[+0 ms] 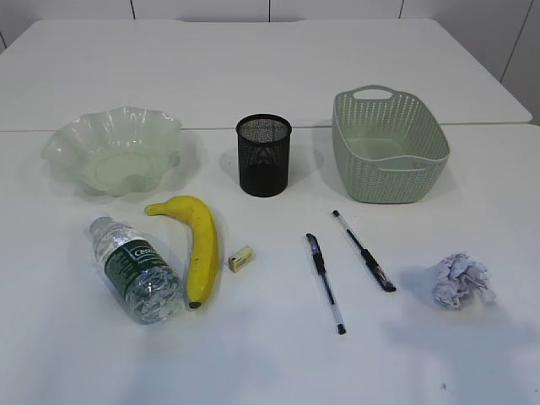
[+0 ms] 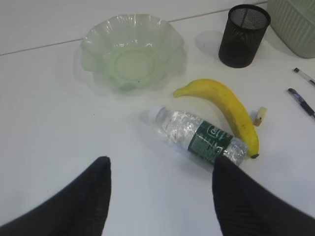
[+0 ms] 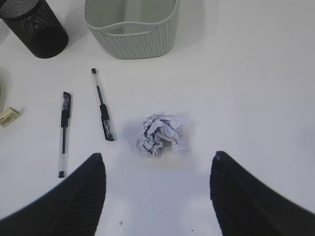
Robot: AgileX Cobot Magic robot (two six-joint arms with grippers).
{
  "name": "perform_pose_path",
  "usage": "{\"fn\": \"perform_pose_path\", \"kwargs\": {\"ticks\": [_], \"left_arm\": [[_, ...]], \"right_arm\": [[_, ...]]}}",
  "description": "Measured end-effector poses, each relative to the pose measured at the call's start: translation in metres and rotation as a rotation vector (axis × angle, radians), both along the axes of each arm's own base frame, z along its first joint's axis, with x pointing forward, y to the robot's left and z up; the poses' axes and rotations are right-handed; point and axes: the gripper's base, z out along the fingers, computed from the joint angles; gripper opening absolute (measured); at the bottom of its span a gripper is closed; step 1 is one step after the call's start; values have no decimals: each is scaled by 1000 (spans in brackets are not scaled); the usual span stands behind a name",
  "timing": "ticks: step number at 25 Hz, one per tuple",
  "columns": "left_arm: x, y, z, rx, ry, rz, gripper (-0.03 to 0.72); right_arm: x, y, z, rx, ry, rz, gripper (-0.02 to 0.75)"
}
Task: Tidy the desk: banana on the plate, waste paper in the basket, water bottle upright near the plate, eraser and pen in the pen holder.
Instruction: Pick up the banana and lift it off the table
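On the white desk (image 1: 270, 363) the banana (image 1: 199, 245) lies beside the water bottle (image 1: 137, 271), which lies on its side. The pale green plate (image 1: 114, 149) is behind them, empty. The eraser (image 1: 240, 259) lies right of the banana. Two pens (image 1: 325, 282) (image 1: 364, 251) lie mid-desk. The waste paper (image 1: 461, 280) is at the right. The black pen holder (image 1: 264, 155) and the sage-green basket (image 1: 388, 146) stand behind. My left gripper (image 2: 160, 164) is open, above the desk near the bottle (image 2: 199, 136). My right gripper (image 3: 156, 162) is open, high above the desk, well back from the paper (image 3: 161, 134). Neither arm shows in the exterior view.
A seam (image 1: 211, 129) runs across the desk behind the plate and basket, with more white tabletop beyond.
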Motion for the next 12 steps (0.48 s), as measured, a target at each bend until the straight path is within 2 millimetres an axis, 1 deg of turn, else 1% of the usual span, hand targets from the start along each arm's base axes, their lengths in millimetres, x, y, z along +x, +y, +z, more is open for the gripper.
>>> {"fn": "perform_pose_path", "kwargs": {"ticks": [4,6,9,12], "left_arm": [[29,-10,23,16,12,-40,466],[45,-16,30,43,36,-64,468],[75,-33,38,50,64,-113,469],[100,-53,40,41,107,-152,469]], "right_arm": [[5,0,6,-3,7,6,494],[5,0,8,-7,2,10,493],[5,0,9,-7,2,11,493],[5,0,9,-7,2,11,493]]}}
